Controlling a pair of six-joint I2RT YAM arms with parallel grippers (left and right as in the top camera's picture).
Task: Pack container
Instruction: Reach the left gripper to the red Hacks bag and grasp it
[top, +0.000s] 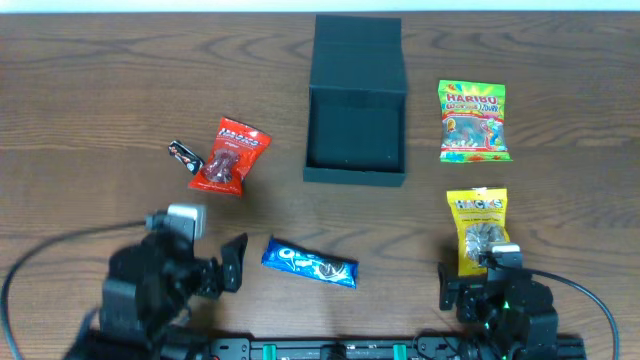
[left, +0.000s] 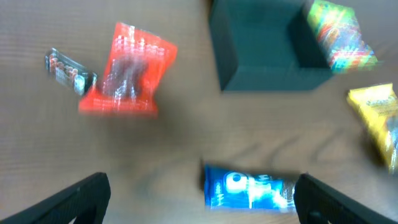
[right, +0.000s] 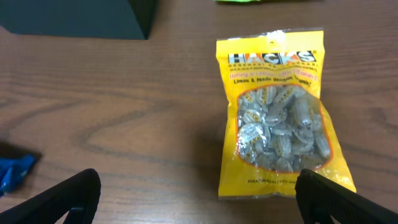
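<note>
Both arms low at the near edge, nothing picked yet. The left gripper (left: 202, 182) has its jaws spread wide and empty, with the blue bar (left: 249, 190) lying right between and just ahead of the fingertips, a little toward the right finger. My read: that wide spread is there to straddle the red bag before coming down on it.

The right gripper (right: 198, 180) is also wide open and holds nothing. The yellow bag (right: 277, 112) lies flat just ahead of it, off toward its right finger, so it is not centred on it yet.

The container (top: 355, 177) sits well ahead of both grippers, forward-right of the left one and forward-left of the right one. Its lid is folded back away from the arms, so the mouth faces up and snacks can drop straight in.

The overhead view shows the inside of the box, which looks empty; the right wrist view catches only outer walls. It also shows the whole spread: the red bag (top: 230, 155) and a small dark packet (top: 185, 153) ahead of the left gripper, and a gummy bag (top: 474, 121) far ahead of the right. The left wrist view is blurred, so labels there are unreadable. The right wrist view is sharp: wrapped sweets show through the yellow bag's window.

Packing looks not yet begun.
</note>
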